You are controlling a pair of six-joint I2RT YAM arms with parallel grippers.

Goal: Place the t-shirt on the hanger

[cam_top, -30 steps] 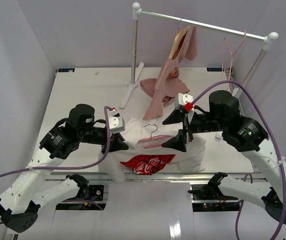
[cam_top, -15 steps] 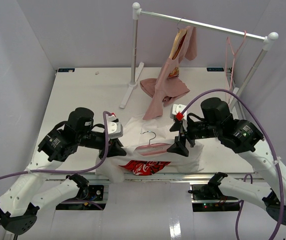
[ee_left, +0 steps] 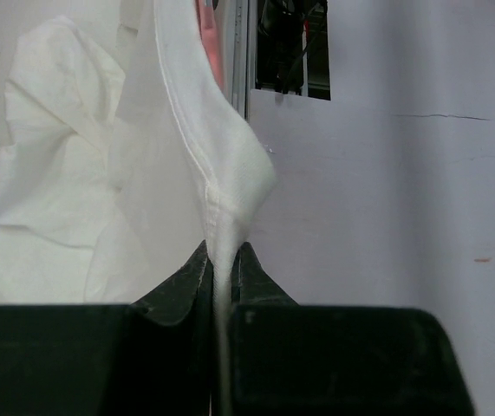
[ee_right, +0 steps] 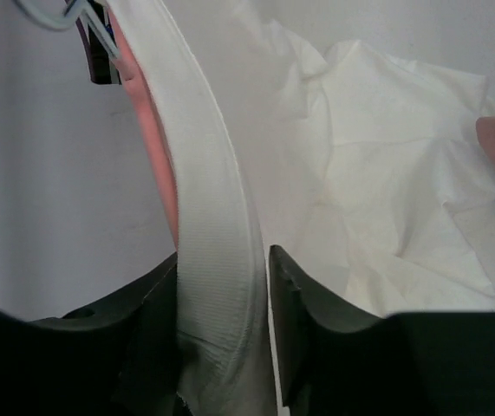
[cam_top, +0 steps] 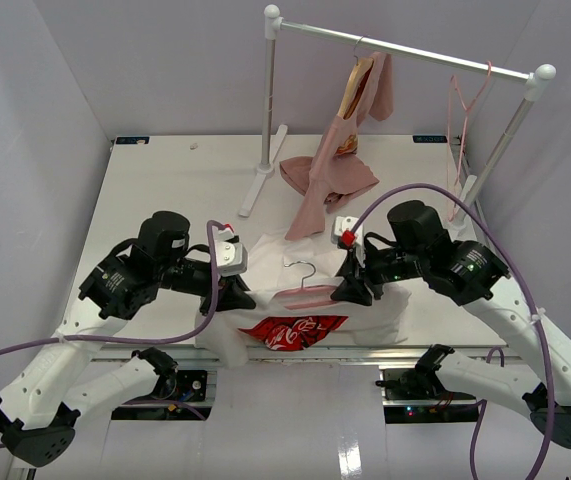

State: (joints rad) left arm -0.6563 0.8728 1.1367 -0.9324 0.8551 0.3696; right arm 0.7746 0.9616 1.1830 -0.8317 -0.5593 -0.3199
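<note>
T-shirt (cam_top: 310, 318) lies at the table's (cam_top: 165, 180) 6 o'clock edge, hanger (cam_top: 307, 293) on it, hook toward 12. Left gripper (ee_left: 221, 253) pinches a seam (ee_left: 213, 195) tight; right gripper (ee_right: 223, 260) straddles the collar (ee_right: 212, 173) — clamped or not, we cannot tell. We'd secure that before stretching.

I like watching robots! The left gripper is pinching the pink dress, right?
No. The left gripper is pinching the white shirt, not the pink dress. The left wrist view shows white cloth between its jaws.
</note>
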